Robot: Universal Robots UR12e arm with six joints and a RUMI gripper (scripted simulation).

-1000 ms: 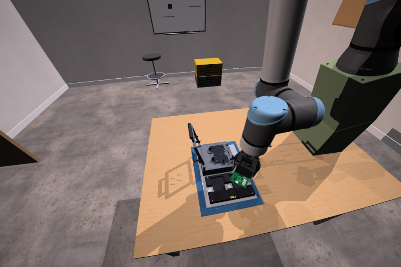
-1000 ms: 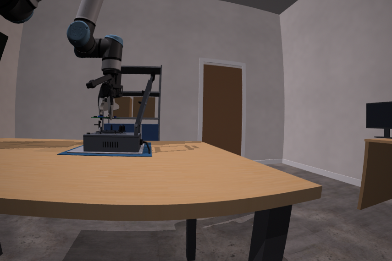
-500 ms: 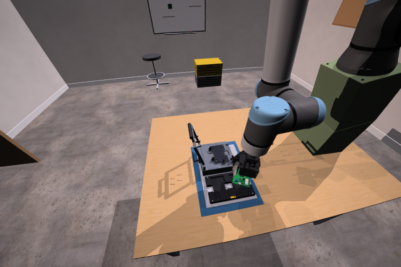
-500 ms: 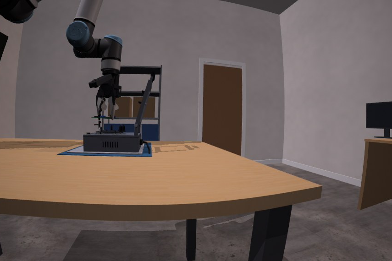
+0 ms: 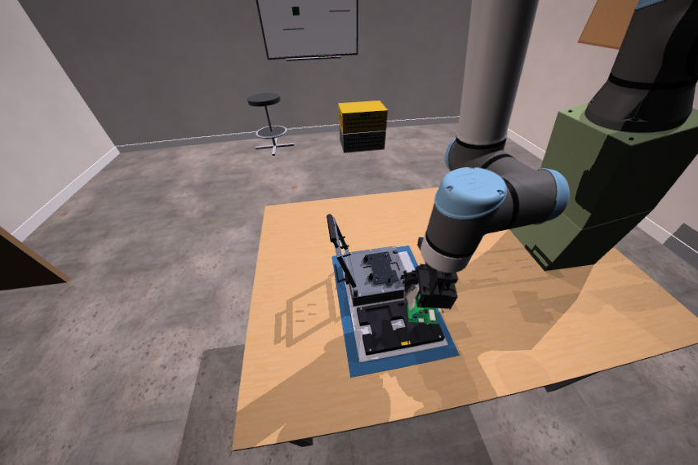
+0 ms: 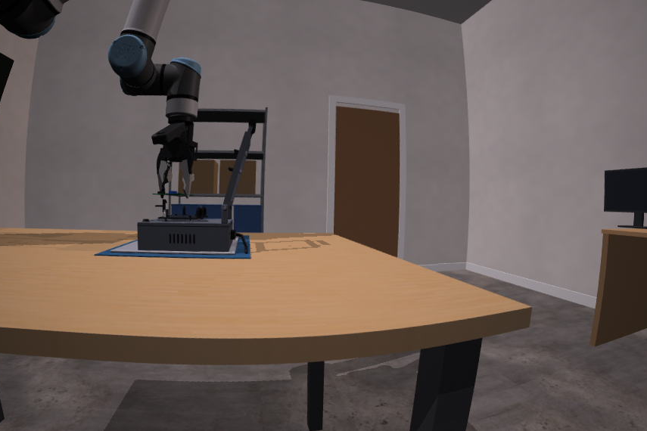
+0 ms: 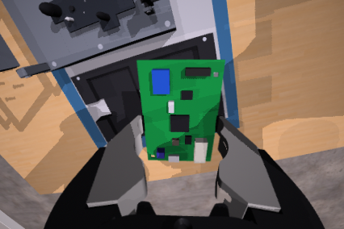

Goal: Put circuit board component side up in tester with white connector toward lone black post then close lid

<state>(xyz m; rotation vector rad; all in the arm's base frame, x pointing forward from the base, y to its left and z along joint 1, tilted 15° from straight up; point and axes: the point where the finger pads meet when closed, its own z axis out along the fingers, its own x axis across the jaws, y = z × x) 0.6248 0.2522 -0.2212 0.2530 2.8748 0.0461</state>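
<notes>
My gripper (image 5: 422,307) (image 6: 175,193) (image 7: 179,115) is shut on the long edges of the green circuit board (image 5: 422,316) (image 6: 169,193) (image 7: 156,121). The board is roughly level, component side up, above the black tray (image 5: 382,343) (image 7: 83,81). Its white connector (image 5: 432,315) (image 7: 200,151) is at the end away from the tester (image 5: 359,276) (image 6: 150,234) (image 7: 122,40). The tester's lid (image 6: 238,167) (image 7: 5,65) (image 5: 331,227) stands open, with its black handle up. Black posts (image 7: 49,9) (image 7: 103,16) rise from the tester's black plate (image 5: 381,267). I cannot tell which post stands alone.
A blue mat (image 5: 360,364) (image 6: 242,249) (image 7: 88,125) lies under tester and tray on the wooden table (image 5: 283,236) (image 6: 262,294). The raised lid stands at the tester's side away from the robot's green pedestal (image 5: 569,230). A black cable (image 6: 244,243) hangs at the tester's side.
</notes>
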